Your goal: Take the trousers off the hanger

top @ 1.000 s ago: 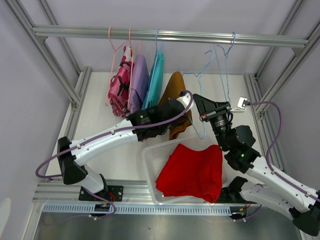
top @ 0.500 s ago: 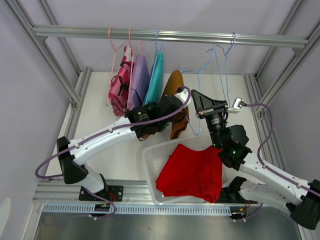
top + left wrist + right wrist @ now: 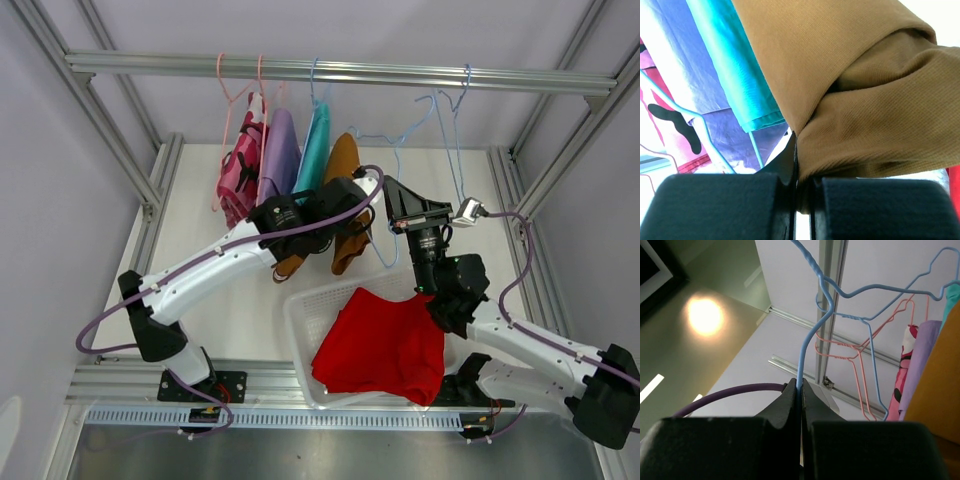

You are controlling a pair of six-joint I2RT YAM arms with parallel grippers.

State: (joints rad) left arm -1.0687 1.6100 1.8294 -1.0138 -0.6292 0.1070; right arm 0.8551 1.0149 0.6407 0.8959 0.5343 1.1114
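The mustard-brown trousers (image 3: 343, 160) hang bunched on a light blue wire hanger (image 3: 398, 142) under the rail. My left gripper (image 3: 338, 222) is shut on a fold of the brown cloth (image 3: 865, 100), which is pinched between its black pads. My right gripper (image 3: 390, 192) is shut on the blue hanger wire (image 3: 812, 315) just below its twisted neck. To the left on the rail hang pink camouflage (image 3: 238, 170), lilac (image 3: 277, 155) and teal (image 3: 312, 150) trousers. Red trousers (image 3: 385, 345) lie in the white basket (image 3: 300, 310).
The metal rail (image 3: 340, 70) crosses the back with pink wire hangers (image 3: 235, 95) and another blue hanger (image 3: 455, 120) on it. Frame posts stand at both sides. The basket sits at the near edge between the arm bases.
Both grippers have shifted left and toward the rail. The brown trousers have been drawn left and bunched up on the hanger. Both grips hold as before.
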